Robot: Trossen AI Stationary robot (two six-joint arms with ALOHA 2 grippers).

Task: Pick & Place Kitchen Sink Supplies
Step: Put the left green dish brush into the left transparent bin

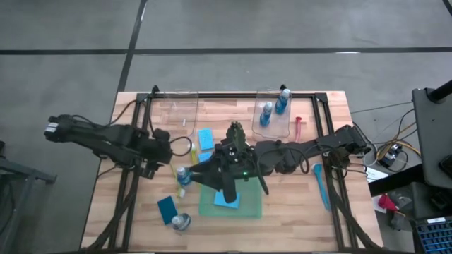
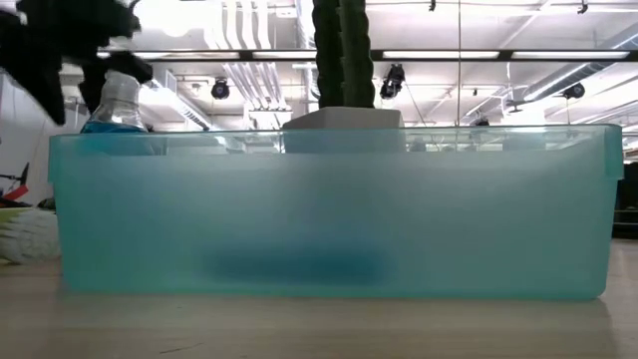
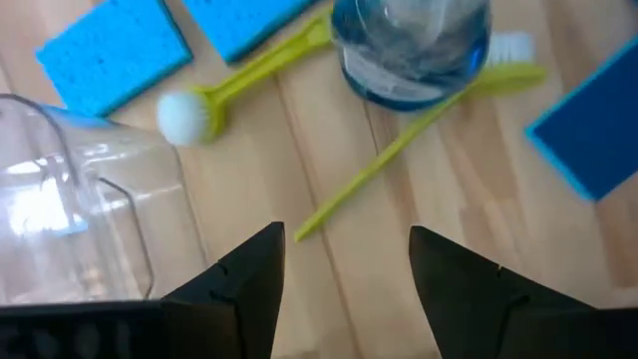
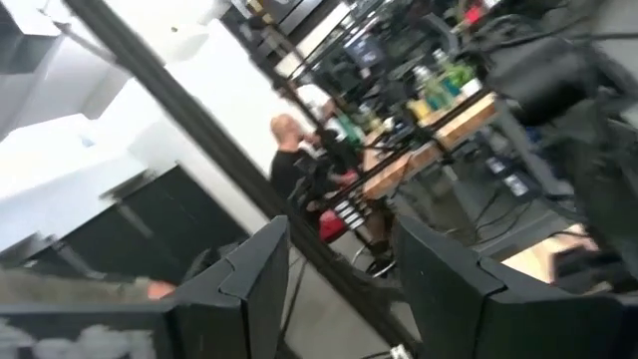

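In the high view my left gripper (image 1: 169, 154) hovers open, left of the middle of the table. Its wrist view shows the gripper (image 3: 347, 234) above bare wood, short of a clear bottle of blue liquid (image 3: 409, 50) standing upright beside two yellow brushes (image 3: 399, 140) that lie flat. My right gripper (image 1: 224, 185) is over the green tray (image 1: 247, 208), in which a blue sponge (image 1: 227, 200) lies flat. Its wrist view looks out into the room, fingers (image 4: 339, 224) open and empty. Two more bottles (image 1: 266, 113) stand in a clear bin.
A dark plant in a white pot (image 1: 236, 134) stands just behind the tray. A second clear bin (image 1: 176, 106) sits far left. Loose sponges (image 1: 205, 139) (image 1: 168, 209), a bottle (image 1: 181, 223), a red brush (image 1: 298, 125) and a blue brush (image 1: 321, 187) lie around. A person (image 4: 289, 150) is in the room.
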